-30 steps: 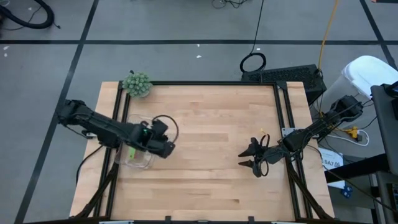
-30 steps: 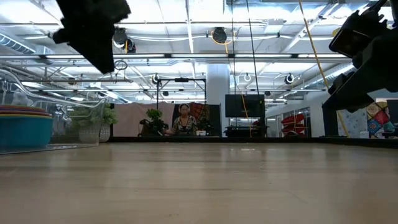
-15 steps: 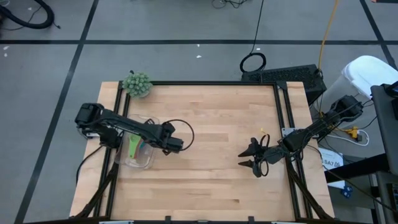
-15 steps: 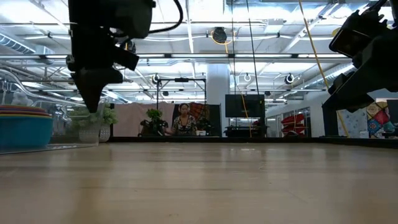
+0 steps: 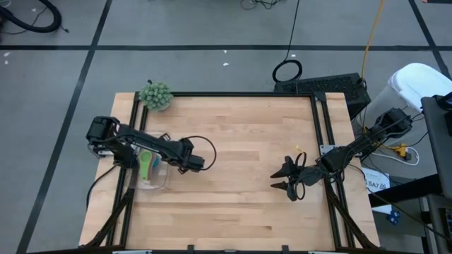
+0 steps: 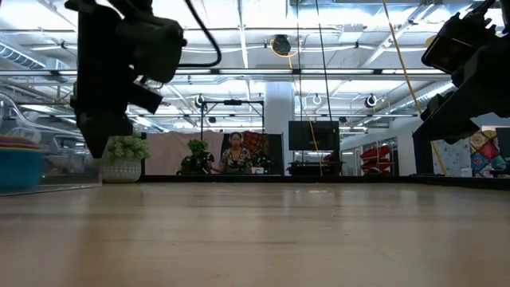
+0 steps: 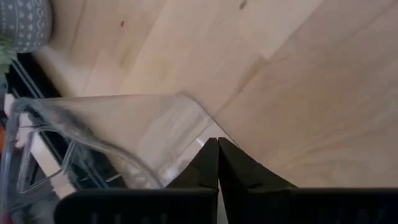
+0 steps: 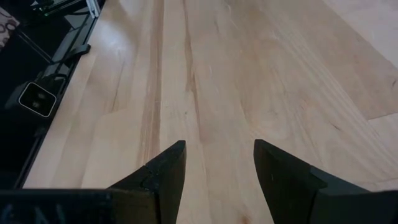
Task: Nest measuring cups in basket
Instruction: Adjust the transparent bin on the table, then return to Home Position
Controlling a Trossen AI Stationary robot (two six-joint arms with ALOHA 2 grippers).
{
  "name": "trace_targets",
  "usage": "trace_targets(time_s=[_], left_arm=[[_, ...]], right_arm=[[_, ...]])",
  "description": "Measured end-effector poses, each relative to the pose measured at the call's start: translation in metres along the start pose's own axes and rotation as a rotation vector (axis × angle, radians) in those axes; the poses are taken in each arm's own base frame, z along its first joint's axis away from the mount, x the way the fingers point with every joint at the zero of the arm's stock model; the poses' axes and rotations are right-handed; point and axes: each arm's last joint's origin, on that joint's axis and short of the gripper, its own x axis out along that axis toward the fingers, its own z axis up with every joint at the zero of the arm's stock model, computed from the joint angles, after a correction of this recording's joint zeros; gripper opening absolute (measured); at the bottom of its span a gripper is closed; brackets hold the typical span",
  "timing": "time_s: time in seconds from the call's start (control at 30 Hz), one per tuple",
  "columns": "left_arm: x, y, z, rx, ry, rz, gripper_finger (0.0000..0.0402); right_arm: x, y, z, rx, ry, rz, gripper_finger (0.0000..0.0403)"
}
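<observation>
The basket (image 5: 154, 183), a clear plastic tray, sits on the wood table at the left. It holds the stacked measuring cups (image 5: 145, 164), green on top from above and blue and red in the low view (image 6: 17, 163). My left gripper (image 5: 176, 164) is shut and low at the basket's right side, its tips (image 7: 217, 149) by a rounded corner (image 7: 189, 115). My right gripper (image 5: 277, 180) stands open over bare wood at the right, nothing between its fingers (image 8: 217, 155). My left gripper's shut fingertips (image 7: 210, 155) stand against the outside of the basket's clear wall (image 7: 186, 152), just by its rounded right-hand corner. They slant down from above, back toward the table's left side. The basket rests flat on the table.
A fuzzy green ball in a grey pot (image 5: 155, 95) stands at the far left corner. Black frame rails (image 5: 321, 134) run along the table's edges. Bare wood (image 5: 240, 148) lies between the two grippers. A person (image 6: 236, 153) sits far off in the room.
My left gripper has come down from above the basket to its right side and tipped its fingers back toward the table's left edge. It then went toward the table's left edge. The basket with its cups has slid a little toward the left edge.
</observation>
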Motion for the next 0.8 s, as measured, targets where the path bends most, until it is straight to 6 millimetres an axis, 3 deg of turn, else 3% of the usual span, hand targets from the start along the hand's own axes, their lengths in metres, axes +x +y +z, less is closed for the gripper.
trace_targets(time_s=[0.17,0.27,0.4,0.6,0.8], left_arm=[[0.006,0.000,-0.002,-0.006,0.004,0.005,0.0007],[-0.002,0.000,0.001,-0.006,-0.004,-0.015,0.0024],[-0.031,0.008,0.009,-0.006,-0.091,-0.079,0.0049],[-0.085,0.037,0.018,-0.061,-0.323,-0.114,0.0081],[-0.118,0.068,0.003,-0.091,-0.605,-0.112,0.0087]], right_arm=[[0.000,0.000,0.000,0.006,-0.002,0.002,0.0183],[0.000,0.000,0.000,0.009,-0.003,0.003,0.0183],[0.000,0.000,0.000,0.008,-0.003,0.003,0.0183],[0.000,0.001,0.001,0.015,-0.008,0.006,0.0183],[0.000,0.000,0.001,0.011,-0.007,0.006,0.0183]])
